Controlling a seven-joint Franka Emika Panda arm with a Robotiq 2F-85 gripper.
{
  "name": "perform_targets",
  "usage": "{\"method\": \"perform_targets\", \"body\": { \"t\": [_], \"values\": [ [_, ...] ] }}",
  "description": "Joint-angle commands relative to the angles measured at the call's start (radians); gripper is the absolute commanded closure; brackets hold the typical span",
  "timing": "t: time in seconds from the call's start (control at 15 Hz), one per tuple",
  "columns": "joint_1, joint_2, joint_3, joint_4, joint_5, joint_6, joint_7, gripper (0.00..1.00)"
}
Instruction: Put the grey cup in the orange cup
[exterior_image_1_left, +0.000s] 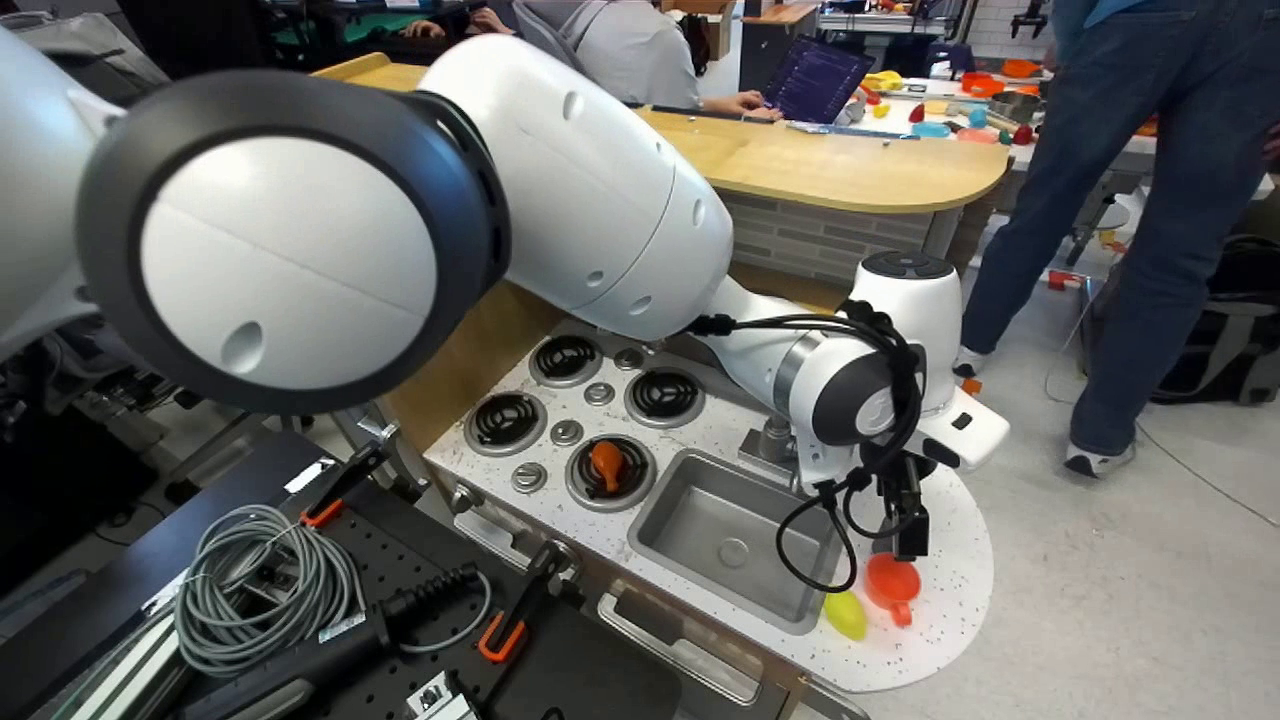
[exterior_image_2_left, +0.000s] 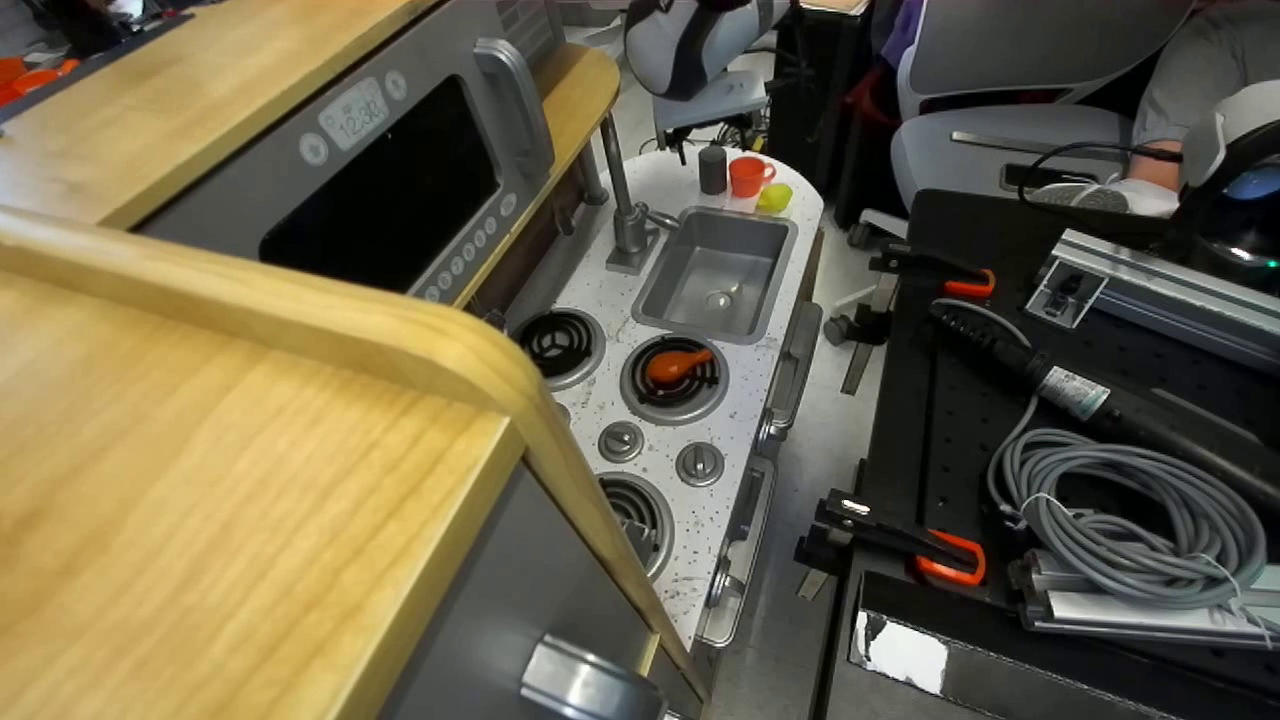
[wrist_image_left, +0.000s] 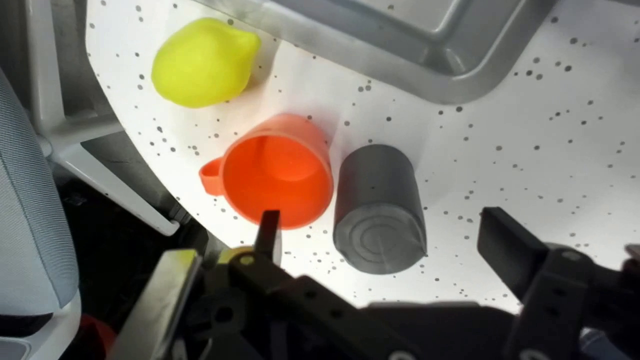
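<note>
The grey cup (wrist_image_left: 377, 200) is a dark grey cylinder standing on the speckled counter. Its flat end with faint rings faces the wrist camera. It also shows in an exterior view (exterior_image_2_left: 713, 170). The orange cup (wrist_image_left: 277, 172) is a mug with a side handle, open end up, close beside the grey cup. It shows in both exterior views (exterior_image_1_left: 892, 582) (exterior_image_2_left: 748, 177). My gripper (wrist_image_left: 381, 222) is open and empty. Its fingers are on either side of the grey cup, not touching it, above the counter. In an exterior view, the gripper (exterior_image_1_left: 902, 545) mostly hides the grey cup.
A yellow lemon (wrist_image_left: 202, 62) lies beside the orange cup near the counter edge. The sink (exterior_image_2_left: 715, 275) and its faucet (exterior_image_2_left: 632, 235) are close by. An orange drumstick-shaped toy (exterior_image_2_left: 675, 366) lies on a burner. The counter's rounded edge (exterior_image_1_left: 985, 590) runs past the cups.
</note>
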Motion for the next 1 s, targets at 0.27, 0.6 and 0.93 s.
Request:
{"method": "perform_targets", "body": {
  "t": [0.27, 0.6, 0.93],
  "values": [
    [-0.055, 0.107, 0.023, 0.197, -0.010, -0.029, 0.032, 0.23],
    [-0.070, 0.143, 0.031, 0.248, -0.012, -0.046, 0.032, 0.45],
    [-0.081, 0.160, 0.038, 0.289, -0.014, -0.079, 0.028, 0.79]
  ]
}}
